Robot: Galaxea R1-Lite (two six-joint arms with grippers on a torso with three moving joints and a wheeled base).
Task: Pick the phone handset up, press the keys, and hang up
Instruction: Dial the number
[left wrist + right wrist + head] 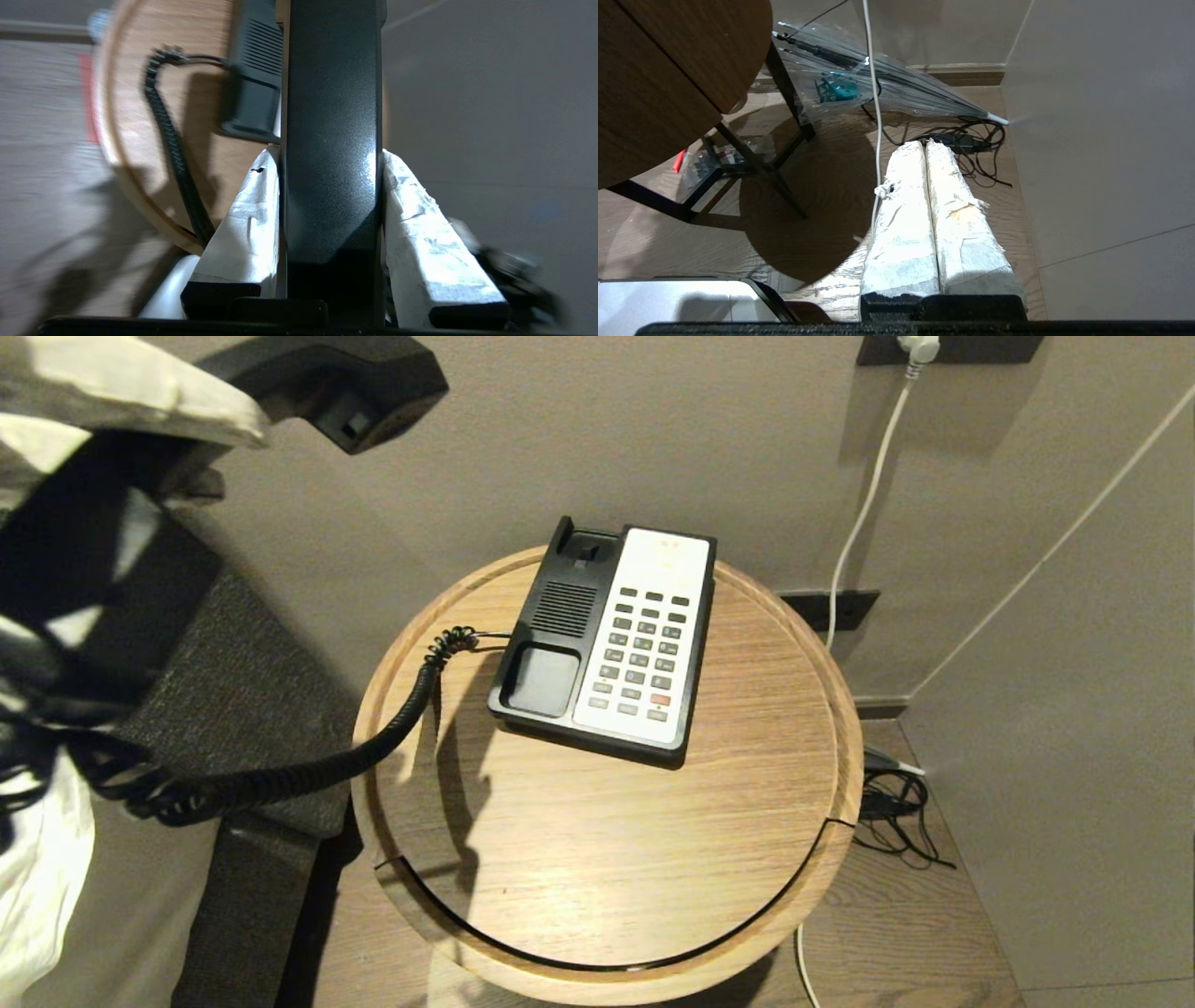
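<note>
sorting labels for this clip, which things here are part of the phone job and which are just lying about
Part of the job:
- phone handset, clamped in the left gripper, lifted off the base
- keys on the white faceplate
- phone base with its empty cradle
- coiled cord

Just lying about:
- clear folded umbrella on the floor
- tangled black cables
- white wall cable
- right gripper, parked beside the round table

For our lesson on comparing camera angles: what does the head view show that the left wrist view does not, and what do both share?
Head view only: the small dark grey keys on the white faceplate, and the empty cradle.

Left wrist view only: the left gripper, its white-wrapped fingers clamping the handset.

Both: the long glossy black plastic phone handset, the black coiled cord, and the round wooden table.
</note>
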